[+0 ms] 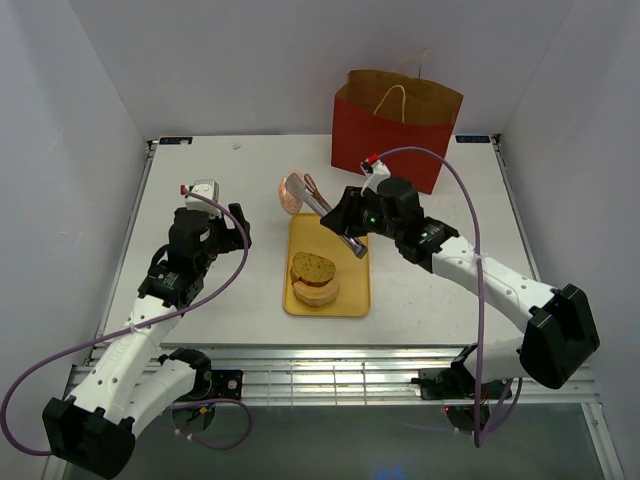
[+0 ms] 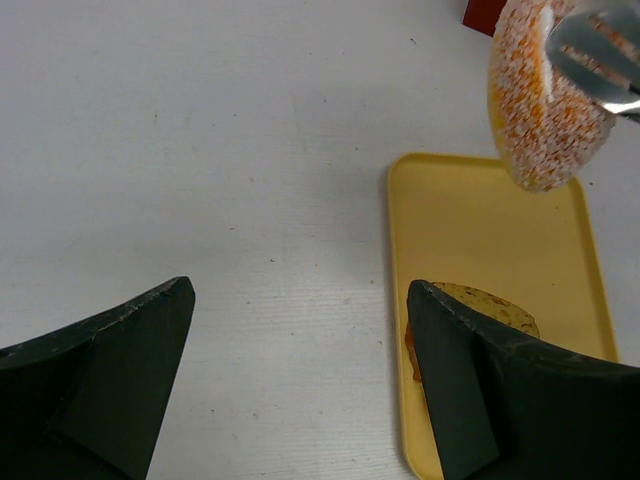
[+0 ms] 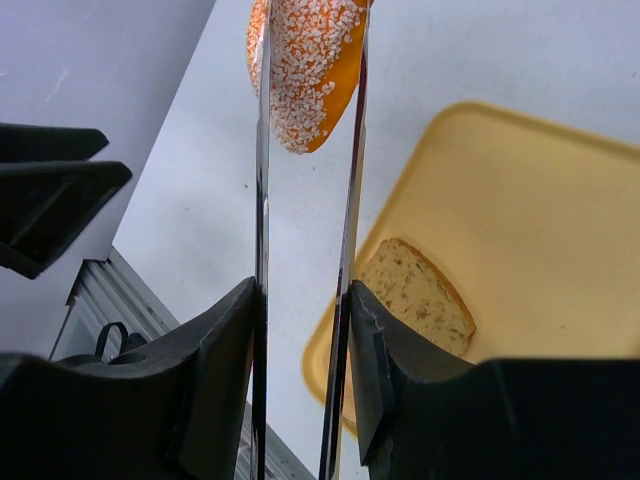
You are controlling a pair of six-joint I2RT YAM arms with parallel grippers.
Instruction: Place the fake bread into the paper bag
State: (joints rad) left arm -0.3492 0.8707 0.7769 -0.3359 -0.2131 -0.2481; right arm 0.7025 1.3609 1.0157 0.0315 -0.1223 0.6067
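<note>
My right gripper (image 1: 345, 222) is shut on long metal tongs (image 1: 332, 217), and its fingers (image 3: 375, 345) press both arms together. The tongs pinch an orange sesame bun (image 1: 295, 190) in the air just past the far left corner of the yellow tray (image 1: 352, 290); it also shows in the right wrist view (image 3: 308, 60) and in the left wrist view (image 2: 540, 105). A speckled yellow bread slice (image 1: 313, 268) lies on other bread pieces on the tray. The red paper bag (image 1: 395, 128) stands open at the back. My left gripper (image 1: 232, 225) is open and empty, left of the tray.
The tray's left rim (image 2: 397, 300) lies just inside my left gripper's right finger (image 2: 480, 390). White walls close in the table on three sides. A metal rail runs along the near edge (image 1: 320, 372).
</note>
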